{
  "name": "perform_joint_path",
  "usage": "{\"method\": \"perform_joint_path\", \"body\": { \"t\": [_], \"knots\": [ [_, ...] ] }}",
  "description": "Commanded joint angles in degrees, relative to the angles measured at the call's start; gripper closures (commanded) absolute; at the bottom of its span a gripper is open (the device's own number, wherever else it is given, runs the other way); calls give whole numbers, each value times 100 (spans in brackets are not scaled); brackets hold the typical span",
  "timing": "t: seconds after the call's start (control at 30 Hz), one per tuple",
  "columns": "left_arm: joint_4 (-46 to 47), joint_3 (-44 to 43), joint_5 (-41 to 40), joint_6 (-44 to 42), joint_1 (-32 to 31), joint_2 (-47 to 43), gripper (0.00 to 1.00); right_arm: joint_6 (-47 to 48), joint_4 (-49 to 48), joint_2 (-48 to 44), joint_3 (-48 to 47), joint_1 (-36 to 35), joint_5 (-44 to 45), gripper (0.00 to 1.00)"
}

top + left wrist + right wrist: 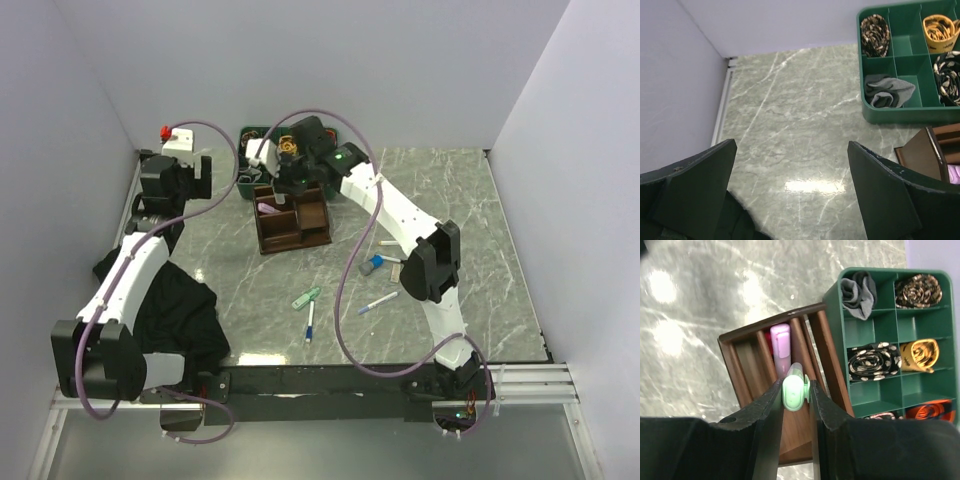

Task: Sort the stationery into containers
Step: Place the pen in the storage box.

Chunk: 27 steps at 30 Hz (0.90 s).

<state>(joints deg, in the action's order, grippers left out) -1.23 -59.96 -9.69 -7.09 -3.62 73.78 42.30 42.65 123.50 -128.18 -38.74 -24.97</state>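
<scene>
The dark brown organiser (292, 225) stands at the table's back centre. My right gripper (288, 180) hangs over its back part. In the right wrist view the gripper (795, 386) is shut on a mint-green marker (793, 392), end-on above the organiser's (742, 365) narrow slots. A pink-lilac marker (780, 346) lies in one slot. My left gripper (203, 173) is open and empty, left of the organiser; its view (791, 147) shows bare table. Loose on the table: a mint-green clip (306, 297), a blue pen (310, 324), a white-blue pen (378, 303), a grey-blue cylinder (371, 267), white pens (391, 244).
A green divided tray (247, 133) with rolled ties and socks stands behind the organiser; it also shows in the left wrist view (900, 115) and the right wrist view (834, 295). A black cloth (180, 310) lies near the left arm. White walls close three sides.
</scene>
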Motion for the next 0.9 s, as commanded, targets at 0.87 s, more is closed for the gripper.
{"method": "perform_joint_path", "body": {
  "t": [0.87],
  "knots": [
    [387,415,178,147,80,-478,1,499,-441,842,-242,-538,1195,74]
  ]
}}
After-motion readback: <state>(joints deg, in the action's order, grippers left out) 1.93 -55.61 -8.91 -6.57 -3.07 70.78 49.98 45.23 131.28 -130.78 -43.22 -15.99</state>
